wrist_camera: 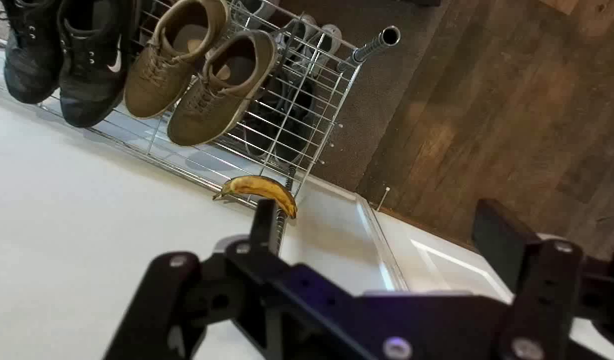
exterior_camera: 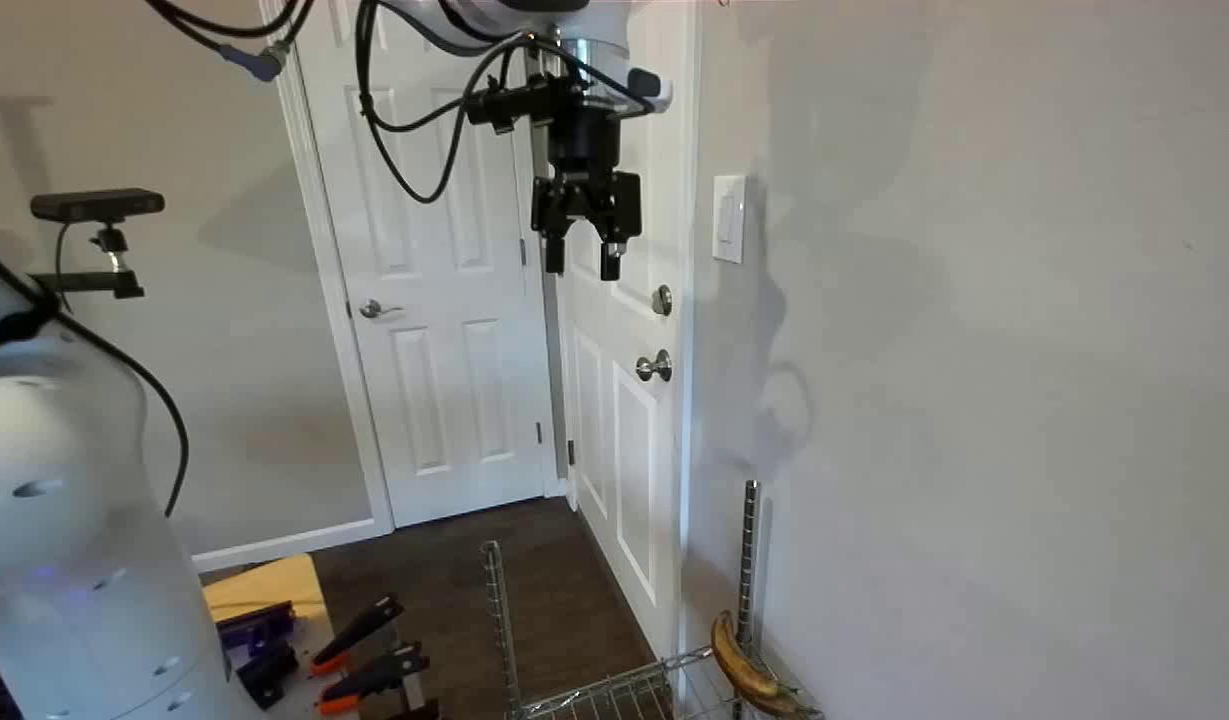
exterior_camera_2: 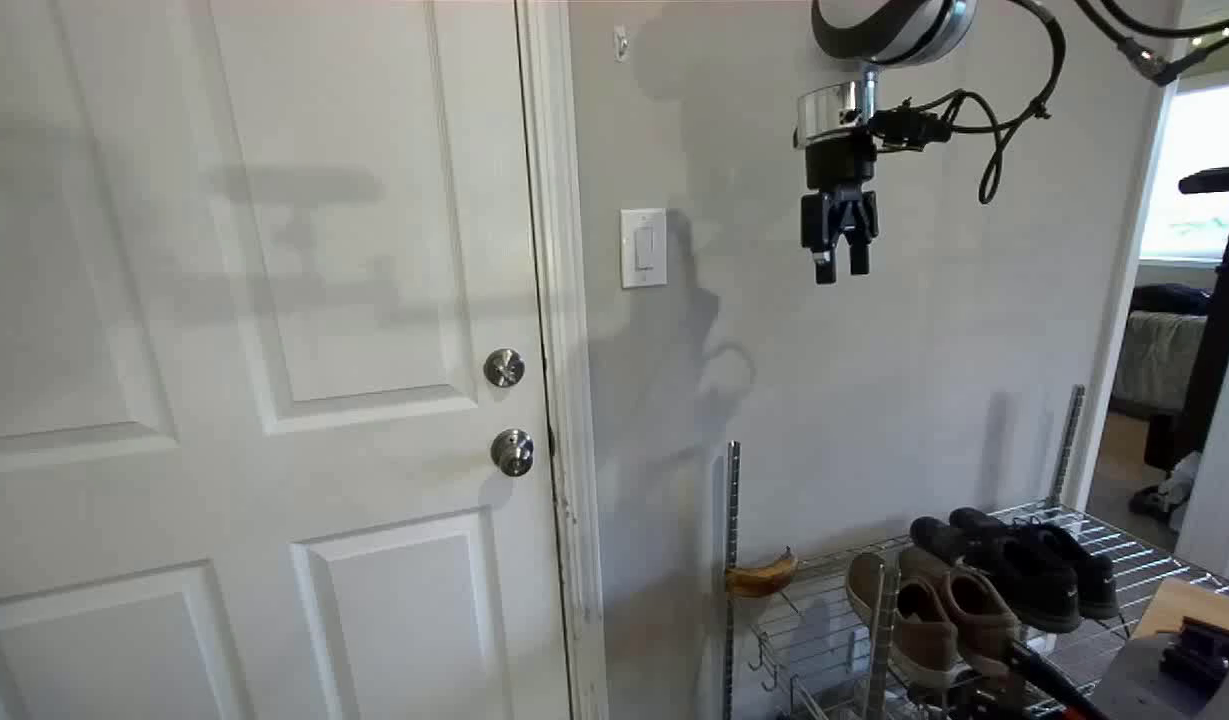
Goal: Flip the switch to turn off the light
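The switch is a small white upright plate on the grey wall beside the door frame; it shows in both exterior views (exterior_camera: pixel 728 218) (exterior_camera_2: pixel 644 248). It is out of view in the wrist view. My gripper hangs pointing down in both exterior views (exterior_camera: pixel 582 268) (exterior_camera_2: pixel 842 268), apart from the switch, with its fingertips at about the height of the plate's lower edge in the pictures. In the wrist view the two fingers of my gripper (wrist_camera: pixel 379 220) stand wide apart with nothing between them. The gripper is open and empty.
A white door with a round metal knob (exterior_camera: pixel 654 366) (exterior_camera_2: pixel 512 452) and a deadbolt (exterior_camera_2: pixel 504 368) stands beside the switch. Below is a wire rack (wrist_camera: pixel 331 117) with upright posts (exterior_camera: pixel 749 560), several shoes (wrist_camera: pixel 207 100) and a banana (wrist_camera: pixel 259 187). The wall (exterior_camera_2: pixel 934 380) lies behind the gripper.
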Available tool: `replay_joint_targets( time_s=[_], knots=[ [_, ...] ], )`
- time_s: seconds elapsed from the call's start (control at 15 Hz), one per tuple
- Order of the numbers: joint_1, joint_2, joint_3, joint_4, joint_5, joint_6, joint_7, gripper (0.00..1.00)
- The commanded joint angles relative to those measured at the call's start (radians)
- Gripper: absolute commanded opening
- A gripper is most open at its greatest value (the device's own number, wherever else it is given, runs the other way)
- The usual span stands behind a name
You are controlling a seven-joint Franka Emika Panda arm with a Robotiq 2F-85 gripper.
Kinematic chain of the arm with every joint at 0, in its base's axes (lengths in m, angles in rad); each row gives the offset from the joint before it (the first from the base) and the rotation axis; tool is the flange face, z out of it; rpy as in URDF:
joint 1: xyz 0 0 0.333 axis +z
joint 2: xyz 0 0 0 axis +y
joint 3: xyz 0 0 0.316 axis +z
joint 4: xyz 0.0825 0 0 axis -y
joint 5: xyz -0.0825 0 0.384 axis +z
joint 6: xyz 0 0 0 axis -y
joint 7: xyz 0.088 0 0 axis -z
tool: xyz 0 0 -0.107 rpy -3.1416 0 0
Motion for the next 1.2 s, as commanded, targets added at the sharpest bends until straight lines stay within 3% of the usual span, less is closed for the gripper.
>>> replay_joint_targets(
  time_s=[0.0, 0.53, 1.13],
  knots=[
    [0.001, 0.001, 0.000, 0.002, 0.000, -0.002, 0.000, 1.00],
    [0.059, 0.078, 0.035, 0.017, -0.013, 0.010, -0.079, 1.00],
    [0.072, 0.140, 0.053, -0.017, -0.158, 0.290, -0.174, 1.00]
  ],
)
